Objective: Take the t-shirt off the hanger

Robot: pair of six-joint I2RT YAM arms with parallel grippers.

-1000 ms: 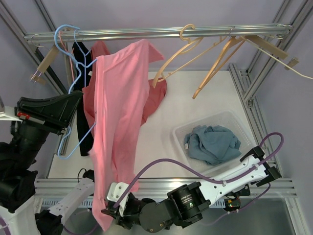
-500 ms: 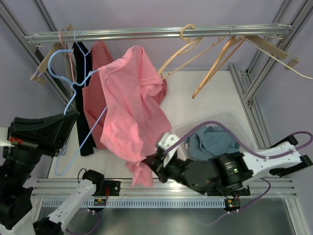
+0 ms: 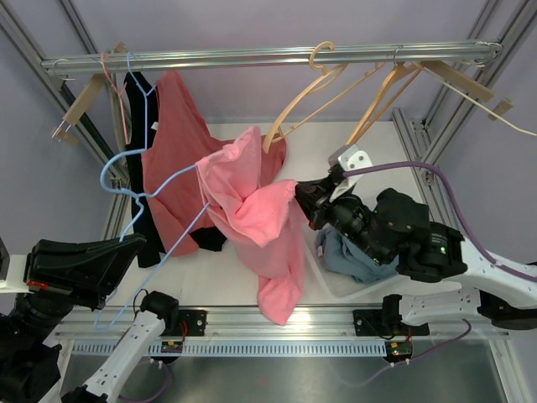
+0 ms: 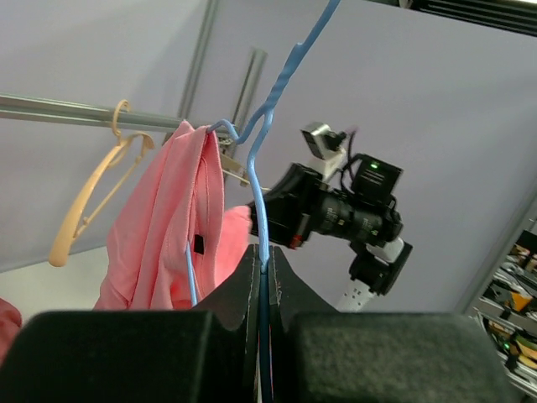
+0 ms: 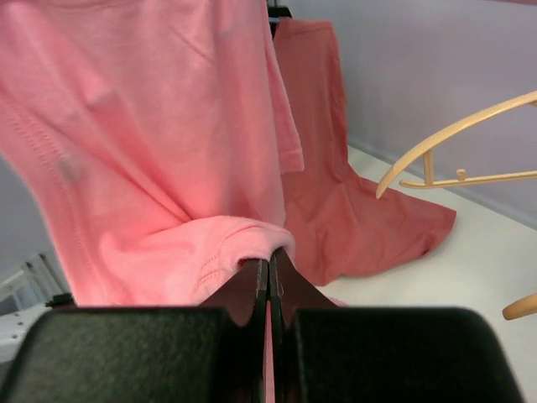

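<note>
A light pink t-shirt (image 3: 252,214) hangs bunched from one arm of a blue wire hanger (image 3: 143,189), its tail drooping over the table's front. My left gripper (image 4: 266,260) is shut on the blue hanger's wire (image 4: 262,214); in the top view it sits at the lower left (image 3: 126,245). My right gripper (image 5: 268,267) is shut on a fold of the pink t-shirt (image 5: 168,168); in the top view it is at the shirt's right side (image 3: 300,195). The shirt stretches between hanger and right gripper.
A darker red shirt (image 3: 176,143) and a black garment (image 3: 134,92) hang from the metal rail (image 3: 268,57) at the left. Bare wooden hangers (image 3: 369,109) hang at the right. A clear bin (image 3: 394,210) with a blue-grey cloth (image 3: 344,252) sits under my right arm.
My right gripper has pulled the pink t-shirt up and to the right, off most of the hanger. My left gripper has lowered the blue hanger toward the table's front left.
</note>
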